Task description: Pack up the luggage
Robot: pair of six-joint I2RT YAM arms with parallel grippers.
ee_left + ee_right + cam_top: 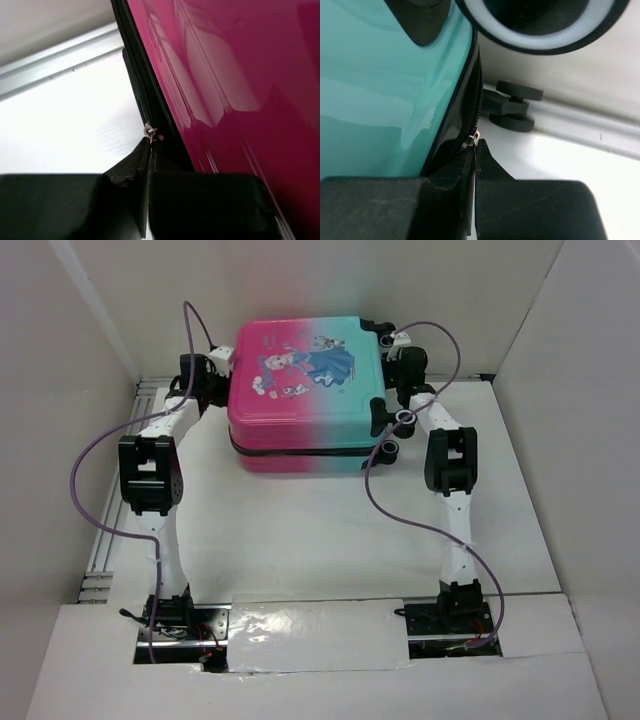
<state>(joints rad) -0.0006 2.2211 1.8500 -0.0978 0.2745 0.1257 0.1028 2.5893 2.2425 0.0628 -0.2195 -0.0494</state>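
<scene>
- Luggage [305, 390] lies flat and closed at the far middle of your table [300, 530].
- Left gripper [148, 155]: tips pressed together, pinching the pink-side zip pull [149, 132], which is mostly hidden between them.
- Right gripper [475, 155]: pinched likewise on the teal-side zip pull [472, 139].
- Overhead, you can barely make out either gripper.

You can identify the left arm [150, 475] and right arm [450, 462] by white tubular links and boxy black joint housings. A purple cable [88, 465] loops loosely along each. Both bases [168, 612] are black. The left gripper [150, 144] and right gripper [476, 147] carry matte black fingers [60, 205] tapering to wedge tips.
</scene>
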